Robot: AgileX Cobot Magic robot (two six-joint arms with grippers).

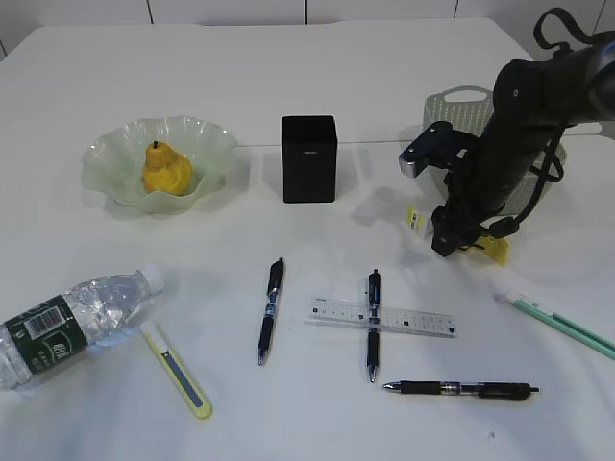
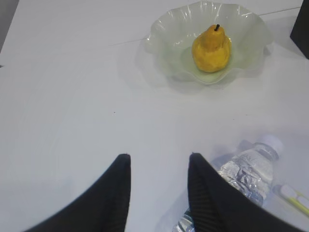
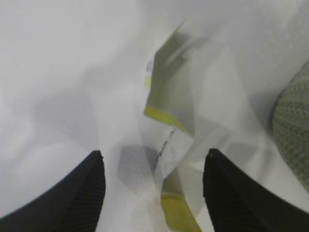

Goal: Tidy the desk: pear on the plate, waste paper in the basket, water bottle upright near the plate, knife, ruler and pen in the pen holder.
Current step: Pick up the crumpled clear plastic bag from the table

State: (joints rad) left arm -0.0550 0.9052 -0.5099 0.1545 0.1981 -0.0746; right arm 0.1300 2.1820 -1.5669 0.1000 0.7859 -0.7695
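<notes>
Right, we see the waste paper (image 3: pixel 169 145) as a crumpled white sheet with yellow-green edging and some small print, lying on the table (image 1: pixel 288 77) just in front of the basket (image 1: pixel 461 101). Our right gripper (image 3: pixel 154 183) is spread wide with the paper between its fingers, not clamped on it. In the exterior view the right arm (image 1: pixel 519 144) covers most of the paper; only yellow and white corners stick out.

The left gripper (image 2: pixel 159 179) is partly open over bare table, holding nothing, beside the water bottle (image 1: pixel 67 322), which lies on its side and is cut off by the frame's left edge.

The pear (image 1: pixel 165 171) is yellow with a dark stem and sits upright in the ruffled translucent plate (image 1: pixel 110 154). The black pen holder (image 1: pixel 308 158) stands between plate and basket.

The basket is largely hidden behind the arm. The teal-and-white item (image 1: pixel 557 325) at the right edge is cut off; we can't tell what it is.

Count: three black pens (image 1: pixel 270 309), one clear ruler (image 1: pixel 381 318) lying across the middle pen, one yellow-green knife (image 1: pixel 178 370), one bottle, one pear.
</notes>
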